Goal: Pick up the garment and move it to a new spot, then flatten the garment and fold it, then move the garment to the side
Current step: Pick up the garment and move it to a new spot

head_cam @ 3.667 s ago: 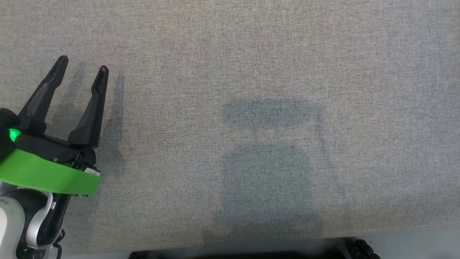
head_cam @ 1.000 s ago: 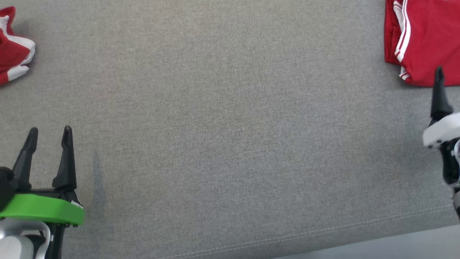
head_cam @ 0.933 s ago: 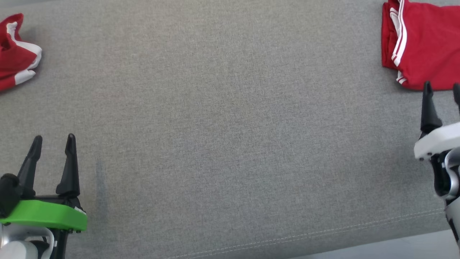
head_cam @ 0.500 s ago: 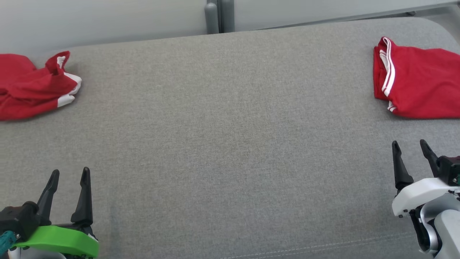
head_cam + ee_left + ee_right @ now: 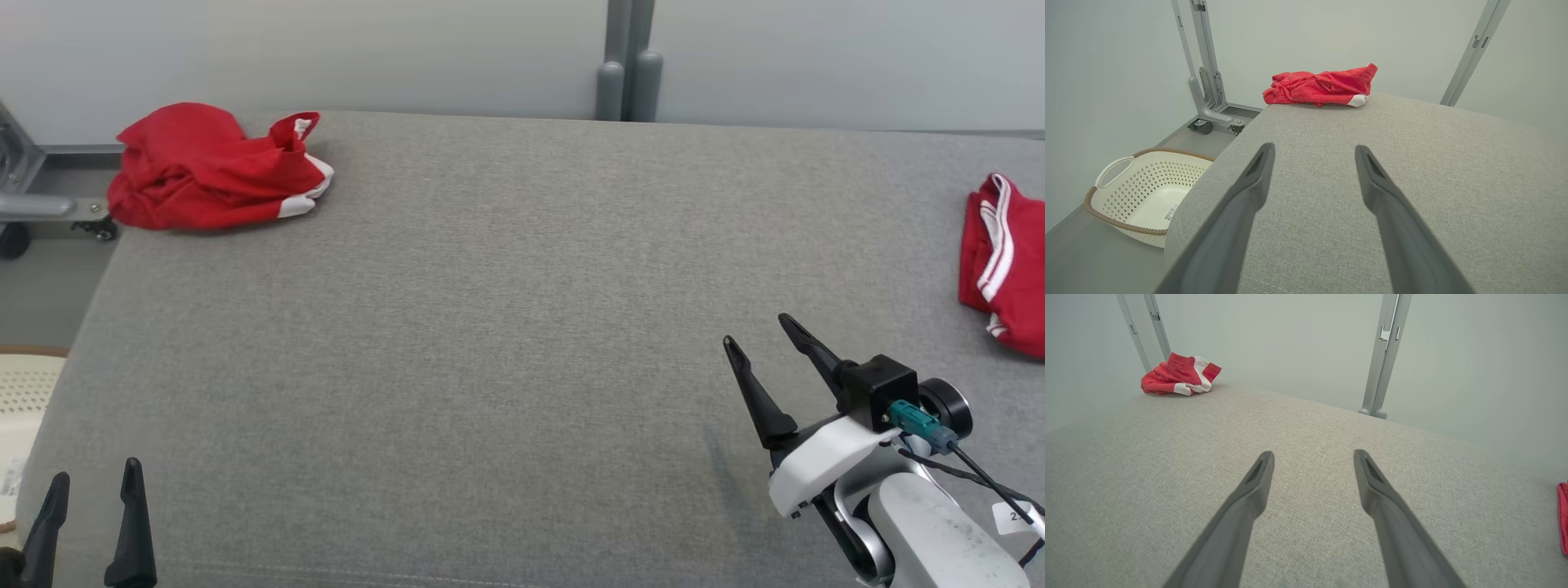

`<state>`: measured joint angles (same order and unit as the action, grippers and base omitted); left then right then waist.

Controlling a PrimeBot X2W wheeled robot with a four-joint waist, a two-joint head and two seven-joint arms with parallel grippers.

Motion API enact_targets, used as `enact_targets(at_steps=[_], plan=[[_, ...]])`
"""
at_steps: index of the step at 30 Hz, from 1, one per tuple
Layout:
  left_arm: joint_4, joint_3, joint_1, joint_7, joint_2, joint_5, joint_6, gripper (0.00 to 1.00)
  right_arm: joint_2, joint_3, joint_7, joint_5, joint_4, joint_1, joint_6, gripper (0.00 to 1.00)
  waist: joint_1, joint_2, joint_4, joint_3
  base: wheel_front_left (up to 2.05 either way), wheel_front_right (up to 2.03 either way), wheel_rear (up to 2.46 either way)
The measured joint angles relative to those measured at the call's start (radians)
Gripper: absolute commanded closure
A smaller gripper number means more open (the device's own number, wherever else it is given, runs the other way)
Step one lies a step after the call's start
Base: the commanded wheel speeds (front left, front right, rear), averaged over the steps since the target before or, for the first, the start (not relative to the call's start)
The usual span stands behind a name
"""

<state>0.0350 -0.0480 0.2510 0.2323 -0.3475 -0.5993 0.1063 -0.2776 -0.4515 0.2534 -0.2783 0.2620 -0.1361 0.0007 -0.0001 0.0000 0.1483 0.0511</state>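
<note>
Big grey fabric-covered tabletop point(image 5: 506, 327) is taking up most of the scene. A cream perforated laundry basket point(image 5: 1139, 192) is sitting on the floor off its left end. The crumpled red garment point(image 5: 208, 167), with bits of white trim, is lying bunched up at the far left corner of the tabletop, well apart from both arms. A folded red garment point(image 5: 1008, 261) with white stripes is lying at the right edge, partly cut off by the frame. The right claw point(image 5: 755, 330) is hanging over the near right part of the tabletop with its fingers spread wide, gripping nothing and pointing up and a bit left across bare fabric. The left claw point(image 5: 96, 469) is poking in at the near left corner, also gaping wide and empty, and it's aiming toward the crumpled garment.
</note>
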Motion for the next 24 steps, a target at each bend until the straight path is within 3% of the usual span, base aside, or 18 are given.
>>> enact_targets(at_steps=[4, 9, 16, 21, 24], plan=[[0.015, 0.008, 0.017, 0.007, 0.0, 0.0, 0.0, 0.0, -0.006, 0.02, -0.008, 0.0, 0.005, 0.002, -0.006, 0.0, 0.0, 0.0, 0.058, -0.015, 0.0, 0.0, 0.0], [0.039, -0.015, 0.016, 0.007, -0.015, 0.0, -0.001, 0.0, -0.021, 0.065, -0.01, -0.003, 0.001, 0.034, -0.048, 0.0, 0.0, 0.0, 0.13, -0.029, 0.0, 0.0, 0.0], [0.062, 0.003, 0.015, -0.005, -0.025, -0.031, -0.022, 0.0, -0.022, 0.063, -0.036, -0.002, -0.048, 0.046, -0.064, 0.0, 0.0, 0.0, 0.212, -0.014, 0.0, 0.0, 0.0], [0.082, -0.004, -0.026, -0.09, -0.034, -0.124, -0.068, 0.0, -0.053, 0.082, -0.062, 0.007, -0.095, 0.044, -0.073, 0.0, 0.0, 0.0, 0.218, 0.03, 0.0, 0.0, 0.0], [0.088, -0.02, -0.116, -0.186, -0.09, -0.145, -0.085, 0.0, -0.081, 0.098, -0.077, 0.019, -0.128, 0.036, -0.073, 0.0, 0.0, 0.0, 0.214, 0.068, 0.0, 0.0, 0.0]])
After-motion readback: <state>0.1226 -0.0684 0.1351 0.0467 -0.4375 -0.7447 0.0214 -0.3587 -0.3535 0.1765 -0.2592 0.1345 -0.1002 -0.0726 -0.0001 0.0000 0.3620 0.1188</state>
